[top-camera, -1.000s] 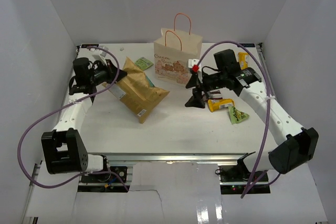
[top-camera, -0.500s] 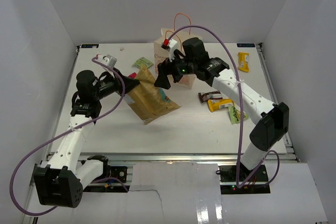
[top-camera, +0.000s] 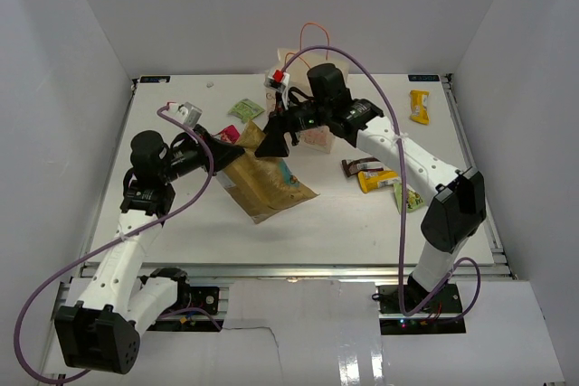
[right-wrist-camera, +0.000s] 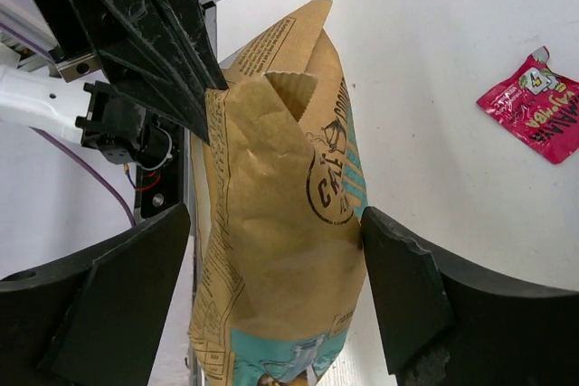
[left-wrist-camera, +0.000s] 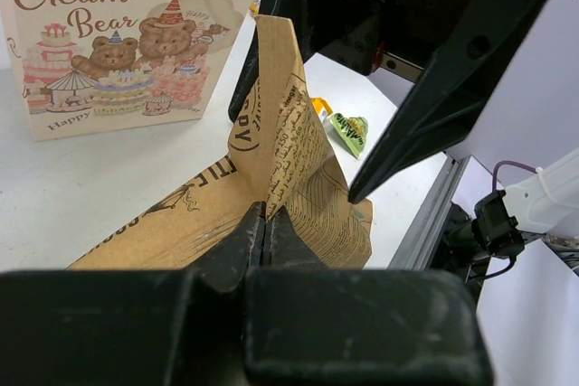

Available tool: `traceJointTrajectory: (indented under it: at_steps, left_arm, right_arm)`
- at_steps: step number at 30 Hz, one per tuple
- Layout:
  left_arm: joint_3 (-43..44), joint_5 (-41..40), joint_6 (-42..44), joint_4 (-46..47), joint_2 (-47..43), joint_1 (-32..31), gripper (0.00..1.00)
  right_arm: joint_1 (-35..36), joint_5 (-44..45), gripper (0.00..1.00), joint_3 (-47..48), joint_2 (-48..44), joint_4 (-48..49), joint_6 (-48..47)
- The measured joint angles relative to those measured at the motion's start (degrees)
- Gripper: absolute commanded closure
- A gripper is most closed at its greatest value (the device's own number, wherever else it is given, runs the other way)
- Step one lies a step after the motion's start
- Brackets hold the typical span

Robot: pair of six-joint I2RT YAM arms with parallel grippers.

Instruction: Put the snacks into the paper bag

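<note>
Tan snack bag [top-camera: 270,185]: tilted, in front and to the left of the paper bag [left-wrist-camera: 118,42].
Left end effector [left-wrist-camera: 264,228]: clamped on the tan bag's creased edge.
Right end effector [right-wrist-camera: 271,214]: spread wide, one finger on each side of the tan bag's folded top.
Brown bar [top-camera: 360,166], yellow pouch [top-camera: 375,181]: on the bench [top-camera: 317,232], front-right of the paper bag.
Magenta packet [right-wrist-camera: 538,106], green packet [top-camera: 244,111]: left of the paper bag.

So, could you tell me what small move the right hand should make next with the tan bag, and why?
Probably close the right hand on the folded top of the tan bag. In the right wrist view its fingers stand open on either side of that top, while the left hand is shut on the bag's edge.
</note>
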Motion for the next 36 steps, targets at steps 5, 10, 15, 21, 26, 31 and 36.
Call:
traceJointTrajectory:
  at_steps: [5,10,15,21,26,31,36]
  left_arm:
    - [0.00,1.16,-0.52,-0.04,-0.26,0.00,1.00]
    - [-0.02,1.57,-1.05,-0.04,-0.26,-0.07,1.00]
    - [-0.02,1.60,-1.55,0.68,-0.26,-0.13,0.98]
    - [0.15,0.26,-2.95,1.73,-0.48,-0.46,0.45]
    - [4.66,-6.25,-1.86,-1.29,-2.29,-0.76,0.16]
    - [13.94,-16.96,2.54,-6.58,-5.53,-0.76,0.10]
    - [17.03,-25.44,5.92,-10.25,-10.14,-0.76,0.10]
  right_arm:
    - [0.02,-1.97,0.34,0.07,1.38,0.96,-2.40]
    - [0.46,-2.71,0.52,1.16,3.08,0.85,-3.52]
    - [0.96,-3.43,0.92,1.70,3.19,0.92,-4.39]
    - [1.20,-3.78,0.92,1.88,3.17,0.81,-4.83]
    - [0.66,-4.33,0.92,2.69,2.75,0.39,-5.60]
    - [-2.23,-5.29,0.92,8.24,2.03,0.02,-5.57]
    - [-6.25,-5.62,0.92,17.35,1.68,3.74,-2.21]
